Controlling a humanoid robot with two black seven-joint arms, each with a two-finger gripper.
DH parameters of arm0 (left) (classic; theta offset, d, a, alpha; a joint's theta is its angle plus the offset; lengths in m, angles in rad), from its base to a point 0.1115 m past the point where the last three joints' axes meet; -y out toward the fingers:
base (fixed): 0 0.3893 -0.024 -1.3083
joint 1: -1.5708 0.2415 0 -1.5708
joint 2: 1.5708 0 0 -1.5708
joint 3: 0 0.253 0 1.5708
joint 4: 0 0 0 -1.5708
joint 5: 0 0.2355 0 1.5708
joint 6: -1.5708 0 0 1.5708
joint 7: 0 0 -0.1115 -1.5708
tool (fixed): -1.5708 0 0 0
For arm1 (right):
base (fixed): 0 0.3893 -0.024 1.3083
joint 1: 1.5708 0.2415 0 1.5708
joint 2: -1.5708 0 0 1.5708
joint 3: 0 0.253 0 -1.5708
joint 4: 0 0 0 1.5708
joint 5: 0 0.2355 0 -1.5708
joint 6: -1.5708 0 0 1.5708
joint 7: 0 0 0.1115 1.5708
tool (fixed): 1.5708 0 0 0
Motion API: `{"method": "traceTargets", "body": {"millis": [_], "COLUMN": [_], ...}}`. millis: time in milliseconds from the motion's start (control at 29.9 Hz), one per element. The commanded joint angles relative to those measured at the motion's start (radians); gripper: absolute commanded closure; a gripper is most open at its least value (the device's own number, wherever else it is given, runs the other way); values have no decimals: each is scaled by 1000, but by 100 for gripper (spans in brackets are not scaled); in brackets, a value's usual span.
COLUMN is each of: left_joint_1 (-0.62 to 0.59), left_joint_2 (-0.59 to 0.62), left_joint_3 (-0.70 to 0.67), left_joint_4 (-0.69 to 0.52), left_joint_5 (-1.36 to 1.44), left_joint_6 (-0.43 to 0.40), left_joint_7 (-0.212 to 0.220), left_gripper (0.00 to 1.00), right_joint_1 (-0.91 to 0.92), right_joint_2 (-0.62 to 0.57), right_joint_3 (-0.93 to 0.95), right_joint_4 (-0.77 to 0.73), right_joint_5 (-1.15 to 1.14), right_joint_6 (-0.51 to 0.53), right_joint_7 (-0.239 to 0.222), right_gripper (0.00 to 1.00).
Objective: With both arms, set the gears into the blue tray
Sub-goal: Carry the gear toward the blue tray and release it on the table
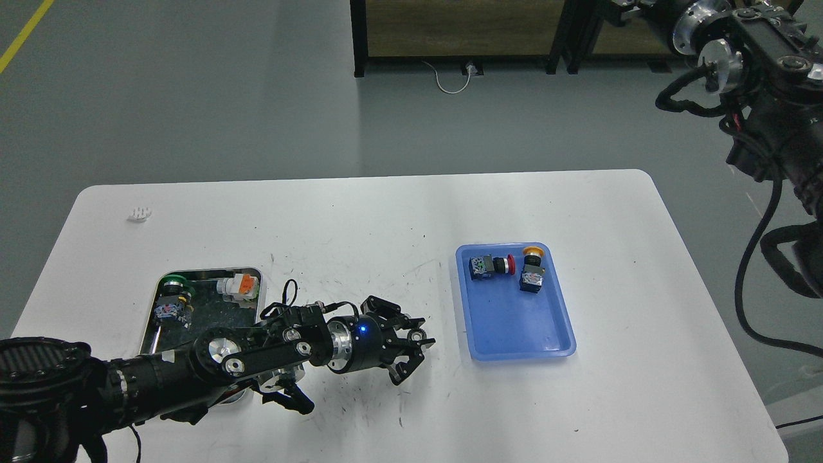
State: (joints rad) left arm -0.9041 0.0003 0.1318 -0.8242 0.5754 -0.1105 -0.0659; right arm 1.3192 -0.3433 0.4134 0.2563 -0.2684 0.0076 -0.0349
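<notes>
Left hand (411, 350): black, two-fingered, at the far end of the black jointed left arm, over the white desk (360, 225). Fingers nearly closed; a small round piece with a silvery centre, apparently one of the gears (418, 335), sits at the upper fingertip. Whether it is truly gripped cannot be told.

Shallow rectangular blue plastic tray (514, 321) with raised rim: right of the left hand, near but apart from it, a strip of bare desk between. No gear can be made out inside it.

Push-button switch with red cap (490, 265) and push-button switch with yellow cap (532, 270): both lying in the far end of the blue tray, beyond and right of the left hand.

Shiny steel tray with dark bottom (254, 273): behind the left hand, partly under the left arm, holding a green-capped switch (172, 292) and an orange-and-white part (238, 285).

Right arm (759, 77): raised at the upper right corner, well apart from the desk. Its hand is only partly in view, at the top edge.
</notes>
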Motion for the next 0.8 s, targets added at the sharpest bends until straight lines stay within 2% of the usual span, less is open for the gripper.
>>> {"method": "traceTargets", "body": {"millis": [0, 267, 334, 501, 568, 702, 768], "left_joint_1": [2, 4, 2, -13, -39, -117, -150], "left_joint_2": [0, 0, 0, 0, 0, 0, 58], "left_joint_3": [12, 12, 12, -15, -47, -159, -193], "left_joint_4": [37, 42, 42, 39, 39, 39, 39], "left_joint_5": [-3, -6, -20, -92, -129, -204, -242], "left_joint_6": [-1, 0, 2, 38, 54, 49, 45], "left_joint_7": [0, -2, -2, -3, -2, 1, 6], "left_gripper": [76, 54, 43, 8, 3, 2, 2], "right_joint_1": [2, 2, 0, 0, 0, -24, -47], "right_joint_2": [1, 1, 1, 4, 4, 6, 4], "right_joint_3": [1, -1, -1, -1, -1, -7, -8], "right_joint_4": [-2, -2, -2, 0, 6, 50, 98], "right_joint_5": [0, -2, -2, -2, -2, -2, -3], "right_joint_6": [0, 0, 0, 3, 15, 58, 69], "right_joint_7": [1, 0, 1, 1, 3, 3, 1], "right_gripper": [1, 1, 1, 1, 1, 1, 1]}}
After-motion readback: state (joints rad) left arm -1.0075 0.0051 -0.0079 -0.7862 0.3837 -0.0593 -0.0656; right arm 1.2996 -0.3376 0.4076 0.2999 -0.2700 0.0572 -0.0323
